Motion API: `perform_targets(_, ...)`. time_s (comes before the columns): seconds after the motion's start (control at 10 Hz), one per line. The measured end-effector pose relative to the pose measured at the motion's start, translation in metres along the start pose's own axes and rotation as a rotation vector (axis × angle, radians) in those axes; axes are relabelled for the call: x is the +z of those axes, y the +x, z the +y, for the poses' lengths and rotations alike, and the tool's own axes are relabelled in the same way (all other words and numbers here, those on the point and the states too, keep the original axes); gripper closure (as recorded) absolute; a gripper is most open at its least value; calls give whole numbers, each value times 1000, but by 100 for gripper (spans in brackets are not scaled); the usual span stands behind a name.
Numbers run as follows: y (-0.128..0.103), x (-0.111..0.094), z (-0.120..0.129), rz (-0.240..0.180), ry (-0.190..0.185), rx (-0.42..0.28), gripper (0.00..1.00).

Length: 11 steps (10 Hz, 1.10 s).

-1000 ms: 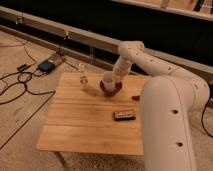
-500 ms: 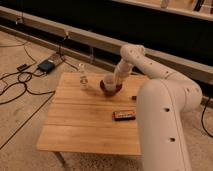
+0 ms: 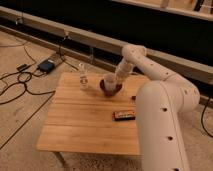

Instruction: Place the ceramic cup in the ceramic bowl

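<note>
- Gripper [image 3: 118, 79] sits low at the ceramic cup's [image 3: 108, 80] right side, at the end of the white arm [image 3: 150, 70] that reaches over from the right; I cannot tell whether it is clasping the cup or has let go.
- Upright and pale, the ceramic cup appears to stand inside the ceramic bowl [image 3: 112, 90], whose dark rim shows around its base.
- By my judgement the cup is light, rigid and glazed, so slippery and apt to chip against the bowl. With no handle in sight, the best hold looks to be across the rim or the upper wall, squeezed gently and set down softly.
- Heavier and wider, the bowl should stay put, though a sideways nudge could slide it on the wood.
- A slim glass bottle [image 3: 83, 79] stands just left of the bowl, apart from it and easily toppled.
- Nearer the front edge lies a flat black object [image 3: 124, 115], well apart from the bowl.
- All of these rest on a wooden table [image 3: 75, 127]; cables [image 3: 20, 85] trail over the floor to the left.
</note>
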Motion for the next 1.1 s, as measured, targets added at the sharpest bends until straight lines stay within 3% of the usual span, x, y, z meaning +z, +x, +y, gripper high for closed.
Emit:
perform_targets(0.6, 0, -9, 7, -6, -8, -24, 27)
perform_targets(0.9, -3, -39, 20, -36, -4, -64, 27)
perform_targets(1.1, -7, -65, 31, -59, 19, -126, 27)
